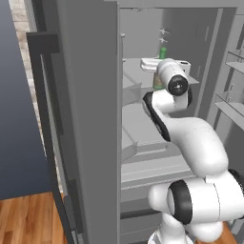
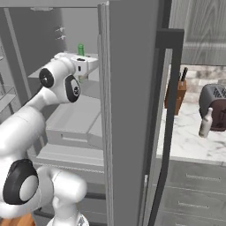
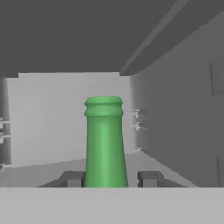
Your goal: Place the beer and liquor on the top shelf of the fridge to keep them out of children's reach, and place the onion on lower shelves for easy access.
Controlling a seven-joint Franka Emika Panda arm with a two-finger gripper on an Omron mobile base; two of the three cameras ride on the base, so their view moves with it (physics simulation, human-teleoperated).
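Observation:
My gripper point(image 3: 109, 179) is shut on the beer point(image 3: 104, 142), a slim green bottle standing upright between the two dark fingertips point(image 3: 72, 178). It is inside the fridge point(image 1: 86, 119), just over a high pale-grey shelf point(image 3: 39, 171) close under the fridge ceiling, likely the top shelf. From the left base the beer's green neck point(image 1: 163, 52) pokes up behind my white hand, and from the right base too point(image 2: 80, 49). The liquor point(image 2: 205, 122), a stout whitish bottle, stands on the marble counter to the right of the fridge. The onion is out of view.
Open fridge doors flank the arm, one on the left point(image 1: 86, 119) and one on the right point(image 2: 132, 110). Door racks point(image 1: 231, 102) line the right side. Lower shelves and drawers point(image 2: 70, 132) lie under the arm. A knife block point(image 2: 180, 95) and toaster point(image 2: 214, 106) share the counter point(image 2: 190, 143).

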